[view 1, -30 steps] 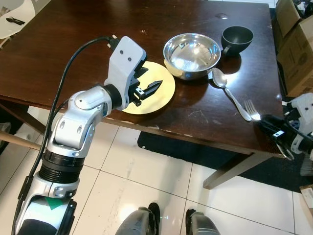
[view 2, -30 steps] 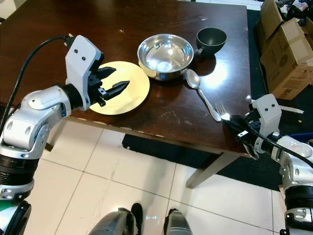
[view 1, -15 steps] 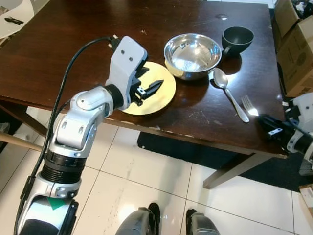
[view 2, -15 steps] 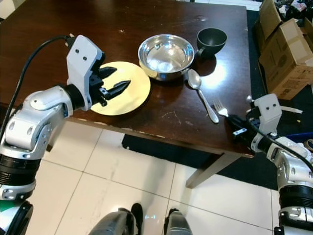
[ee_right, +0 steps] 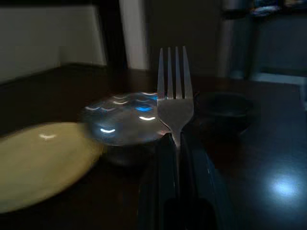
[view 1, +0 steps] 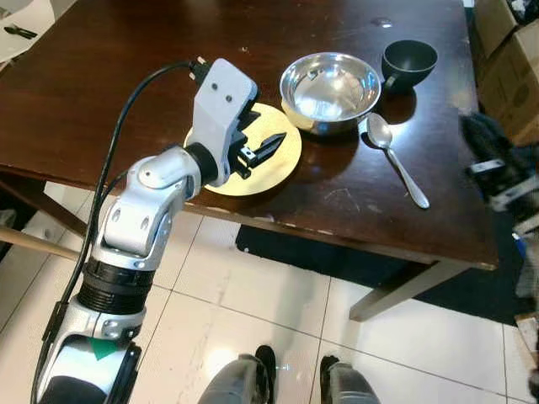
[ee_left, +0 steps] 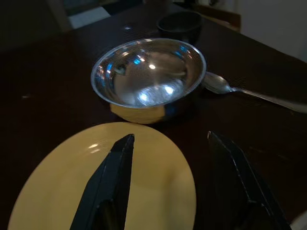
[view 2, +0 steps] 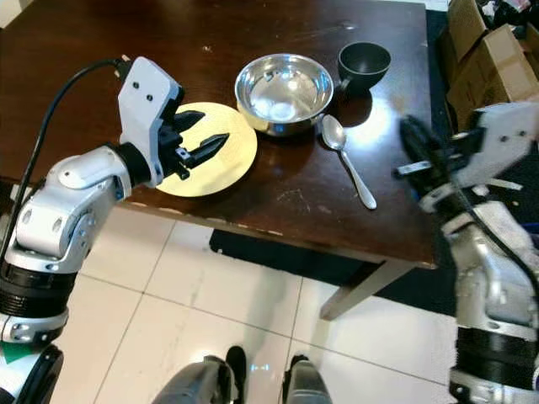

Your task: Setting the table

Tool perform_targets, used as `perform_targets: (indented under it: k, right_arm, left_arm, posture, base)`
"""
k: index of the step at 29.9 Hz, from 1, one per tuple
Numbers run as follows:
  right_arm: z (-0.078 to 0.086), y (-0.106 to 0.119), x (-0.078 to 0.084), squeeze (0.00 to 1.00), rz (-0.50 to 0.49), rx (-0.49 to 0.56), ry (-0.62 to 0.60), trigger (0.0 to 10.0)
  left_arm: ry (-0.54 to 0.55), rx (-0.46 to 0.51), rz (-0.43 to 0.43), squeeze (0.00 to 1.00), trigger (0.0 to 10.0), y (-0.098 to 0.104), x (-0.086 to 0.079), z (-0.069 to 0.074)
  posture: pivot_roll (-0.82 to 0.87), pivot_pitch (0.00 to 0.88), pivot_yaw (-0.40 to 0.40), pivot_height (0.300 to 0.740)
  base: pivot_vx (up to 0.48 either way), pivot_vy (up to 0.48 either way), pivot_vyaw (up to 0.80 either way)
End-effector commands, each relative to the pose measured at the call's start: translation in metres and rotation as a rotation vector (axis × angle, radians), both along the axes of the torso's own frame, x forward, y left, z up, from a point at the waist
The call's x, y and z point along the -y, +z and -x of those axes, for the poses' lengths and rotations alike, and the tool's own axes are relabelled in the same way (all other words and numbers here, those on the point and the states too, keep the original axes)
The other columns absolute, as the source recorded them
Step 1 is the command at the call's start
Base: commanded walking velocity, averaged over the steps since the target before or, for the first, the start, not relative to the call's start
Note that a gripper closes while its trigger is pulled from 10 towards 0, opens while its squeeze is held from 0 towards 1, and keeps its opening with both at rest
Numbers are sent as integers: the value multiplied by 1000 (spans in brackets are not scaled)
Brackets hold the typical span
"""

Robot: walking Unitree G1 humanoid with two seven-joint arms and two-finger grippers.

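Lifted off the desk (view 1: pixel 101 93), the fork (ee_right: pixel 175 96) stands pinched between my right fingers (ee_right: pixel 163 187); left fingers (ee_left: pixel 115 177) spread above the yellow plate (ee_left: pixel 144 191).

Home dining spot: wooden table (view 1: pixel 101 76), tiled floor (view 1: pixel 253 320)

bare dark tabletop (view 1: pixel 101 93) across the whole left and far side, open for passing. crowded middle: yellow plate (view 1: pixel 269 168) under the spread left end effector (view 1: pixel 261 147), steel bowl (view 1: pixel 328 88) touching its far edge, black cup (view 1: pixel 408 63) just beside, spoon (view 1: pixel 396 160) slanting toward the near right. free strip along the near right edge. cardboard boxes (view 2: pixel 484 71) beyond the right edge.
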State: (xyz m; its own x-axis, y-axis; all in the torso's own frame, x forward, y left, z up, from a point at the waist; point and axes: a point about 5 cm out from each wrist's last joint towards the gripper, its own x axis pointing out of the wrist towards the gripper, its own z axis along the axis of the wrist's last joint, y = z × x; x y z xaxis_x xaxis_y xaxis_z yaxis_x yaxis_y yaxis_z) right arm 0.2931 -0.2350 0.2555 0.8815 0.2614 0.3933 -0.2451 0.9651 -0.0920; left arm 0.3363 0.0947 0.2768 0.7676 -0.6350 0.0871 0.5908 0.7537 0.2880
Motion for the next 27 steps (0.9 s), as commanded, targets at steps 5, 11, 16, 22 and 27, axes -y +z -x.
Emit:
perform_targets:
  k: [5, 11, 16, 22, 27]
  right_arm:
    - [1, -10, -55, 0, -19, -13, -11, 10000]
    - [0, -13, -67, 0, -95, -6, -119, 10000]
    - [0, -24, -72, 0, -79, -33, -136, 10000]
    - [0, -42, -86, 0, -51, -78, -105, 10000]
    - [2, -41, -95, 0, -89, -59, -97, 10000]
  left_arm:
    - [49, 14, 10, 0, 10000, -6, -6, 0]
    - [89, 16, 16, 0, 10000, -9, -15, 1]
    - [109, 19, 18, 0, 10000, -12, -17, 1]
    - [131, 24, 26, 0, 10000, -15, -16, 1]
    - [187, 23, 43, 0, 10000, -24, -20, 3]
  posture:
    - [-109, 154, 175, 740]
    - [-117, 139, 174, 740]
    - [-120, 135, 169, 740]
    - [-124, 130, 165, 740]
    - [-125, 121, 160, 740]
  base:
    - [0, 0, 0]
    - [0, 0, 0]
    - [0, 0, 0]
    - [0, 0, 0]
    - [0, 0, 0]
